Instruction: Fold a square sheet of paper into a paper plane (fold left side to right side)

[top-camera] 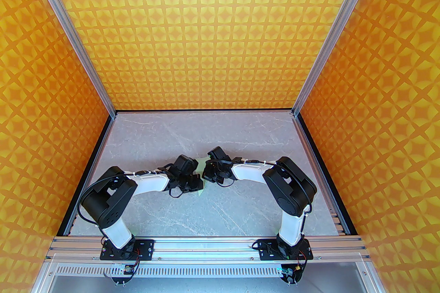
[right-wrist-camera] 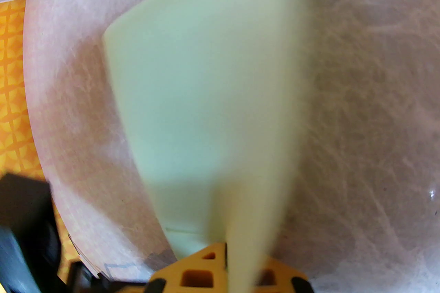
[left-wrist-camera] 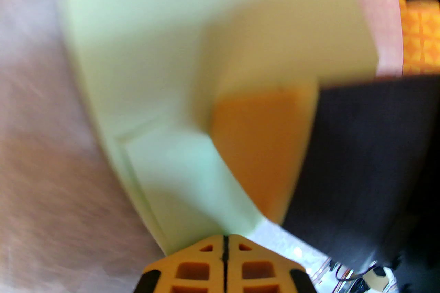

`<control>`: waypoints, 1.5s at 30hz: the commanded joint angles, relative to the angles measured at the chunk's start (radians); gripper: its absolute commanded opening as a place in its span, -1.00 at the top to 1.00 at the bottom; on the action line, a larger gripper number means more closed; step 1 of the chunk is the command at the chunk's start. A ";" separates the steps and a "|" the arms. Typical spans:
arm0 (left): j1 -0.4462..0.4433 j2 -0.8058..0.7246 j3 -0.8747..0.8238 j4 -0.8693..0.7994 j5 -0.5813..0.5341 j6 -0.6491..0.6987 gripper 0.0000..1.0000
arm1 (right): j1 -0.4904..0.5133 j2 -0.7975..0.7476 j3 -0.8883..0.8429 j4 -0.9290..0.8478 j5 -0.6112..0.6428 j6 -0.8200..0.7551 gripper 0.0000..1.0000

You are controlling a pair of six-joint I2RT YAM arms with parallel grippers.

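Top view: left gripper (top-camera: 196, 183) and right gripper (top-camera: 207, 175) are meeting almost tip to tip at frame centre, covering most of the square sheet of paper (top-camera: 202, 192). Mint slivers are peeking out above and below them. The blurred wrist views are showing more: creased layers, and both sets of jaws pressing shut with the paper's edge running into each seam. A flap is rising over the right one. The grey table (top-camera: 240, 212) is spreading wide all round, up to the orange walls (top-camera: 41, 96).

Far table (top-camera: 192, 128) open, left claw (left-wrist-camera: 225, 245), right claw (right-wrist-camera: 225, 250) crowding centre
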 commanded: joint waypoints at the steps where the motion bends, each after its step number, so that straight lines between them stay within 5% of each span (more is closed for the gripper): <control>1: -0.021 -0.009 -0.032 -0.024 -0.029 -0.004 0.87 | 0.003 0.024 0.025 0.005 0.007 0.025 1.00; 22: -0.049 -0.155 -0.039 -0.125 -0.102 0.014 0.85 | 0.003 -0.001 0.021 -0.029 0.020 0.012 1.00; 35: -0.043 -0.026 0.039 -0.115 -0.102 0.044 0.85 | 0.003 -0.005 0.018 -0.031 0.020 0.015 1.00; 45: -0.041 -0.097 -0.010 -0.116 -0.104 0.039 0.84 | 0.000 -0.010 0.021 -0.053 0.030 0.008 1.00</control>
